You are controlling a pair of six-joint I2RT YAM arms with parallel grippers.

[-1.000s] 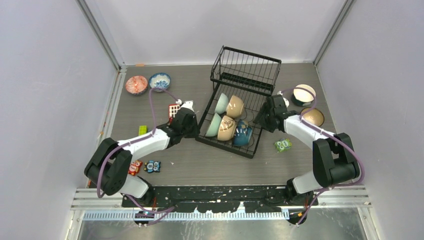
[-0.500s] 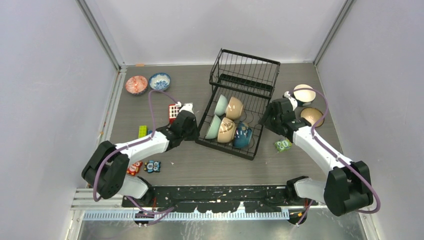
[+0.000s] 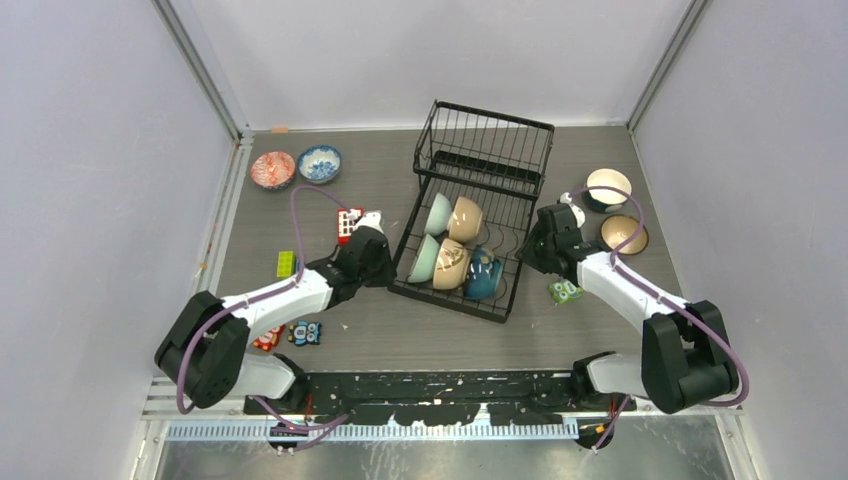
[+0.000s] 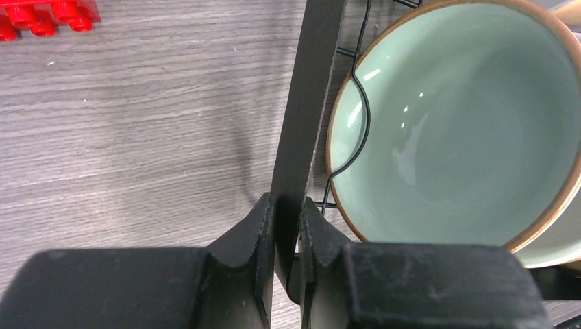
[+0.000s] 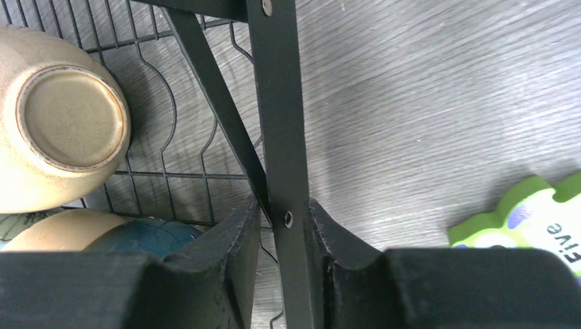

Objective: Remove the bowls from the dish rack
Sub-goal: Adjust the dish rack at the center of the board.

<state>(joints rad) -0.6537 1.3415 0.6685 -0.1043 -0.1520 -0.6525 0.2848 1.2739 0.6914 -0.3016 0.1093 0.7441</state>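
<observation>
The black wire dish rack [image 3: 487, 150] stands mid-table with several bowls on edge in its tray: pale green [image 3: 437, 212], tan [image 3: 466, 219], dark blue [image 3: 483, 276]. My left gripper [image 3: 392, 264] is shut on the rack's left frame bar [image 4: 312, 82], with both pads pressed to it [image 4: 288, 212], right beside a pale green bowl [image 4: 466, 130]. My right gripper [image 3: 527, 247] straddles the right frame bar [image 5: 277, 103]. Its right pad touches the bar and a slit shows at the left pad [image 5: 282, 216]. A tan bowl [image 5: 62, 130] lies just inside.
Outside the rack, a red patterned bowl [image 3: 272, 169] and a blue-and-white bowl [image 3: 319, 163] sit far left. A cream bowl [image 3: 608, 186] and a brown bowl [image 3: 623, 233] sit far right. A red block [image 3: 348, 222], a green block [image 3: 287, 263], toy blocks [image 3: 305, 332] and a green puzzle piece [image 3: 565, 291] lie around.
The rack has slid a little toward me with my left gripper on it. My right gripper stayed at the rack's right bar and its jaws narrowed around it.
</observation>
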